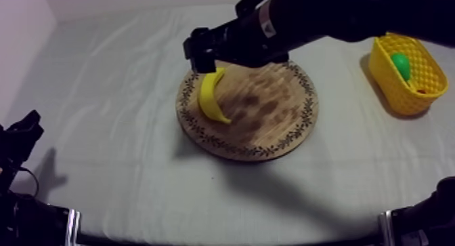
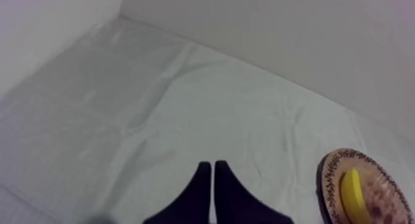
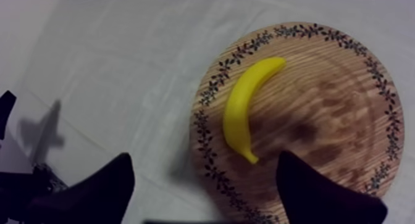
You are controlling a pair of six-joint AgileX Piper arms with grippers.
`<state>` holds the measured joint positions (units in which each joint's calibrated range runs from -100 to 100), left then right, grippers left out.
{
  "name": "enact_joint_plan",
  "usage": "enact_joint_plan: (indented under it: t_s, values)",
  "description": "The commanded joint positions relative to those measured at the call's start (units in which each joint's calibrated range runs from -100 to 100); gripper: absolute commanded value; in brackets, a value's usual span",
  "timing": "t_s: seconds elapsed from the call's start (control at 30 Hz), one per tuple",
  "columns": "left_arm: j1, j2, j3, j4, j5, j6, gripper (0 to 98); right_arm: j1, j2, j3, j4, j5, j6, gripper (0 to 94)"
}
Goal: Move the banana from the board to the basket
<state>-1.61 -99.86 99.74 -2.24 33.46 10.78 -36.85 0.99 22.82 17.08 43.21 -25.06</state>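
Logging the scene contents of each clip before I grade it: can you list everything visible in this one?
banana: 1, yellow, lying on the wooden board, on its left part in the top view
wooden board: 1, brown with a dark patterned rim, middle of the table
basket: 1, yellow, at the table's right side
green toy fruit: 1, green, inside the basket
cloth: 1, grey-white, covering the table
right gripper: 1, black, over the banana, fingers open
left gripper: 1, black, low at the table's left side over bare cloth, fingers shut on nothing
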Motion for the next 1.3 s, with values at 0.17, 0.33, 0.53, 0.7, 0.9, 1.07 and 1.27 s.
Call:
enact_joint_plan:
  t_s: [0.17,0.33,0.53,0.7,0.9,1.07,1.27]
  values:
    - [-0.02,0.03,0.04,0.02,0.00,-0.01,0.1,-0.12,1.08,-0.09,-0.33,-0.18,0.61,92.6]
    - [-0.02,0.03,0.04,0.02,0.00,-0.01,0.1,0.19,2.98,-2.05,-0.50,1.58,0.44,92.3]
    - [-0.02,0.03,0.04,0.02,0.00,-0.01,0.1,0.39,6.03,-3.71,-0.67,2.80,1.11,91.3]
    - [-0.02,0.03,0.04,0.02,0.00,-0.01,0.1,0.81,11.85,-8.40,-1.50,5.77,1.96,90.5]
    - [-0.02,0.03,0.04,0.02,0.00,-0.01,0.1,1.05,20.90,-13.44,0.12,8.58,0.28,89.3]
    - [-0.02,0.03,0.04,0.02,0.00,-0.01,0.1,0.20,28.81,-16.93,2.78,10.54,-2.80,88.8]
    - [-0.02,0.03,0.04,0.02,0.00,-0.01,0.1,0.78,36.50,-22.99,2.78,12.81,-3.47,88.7]
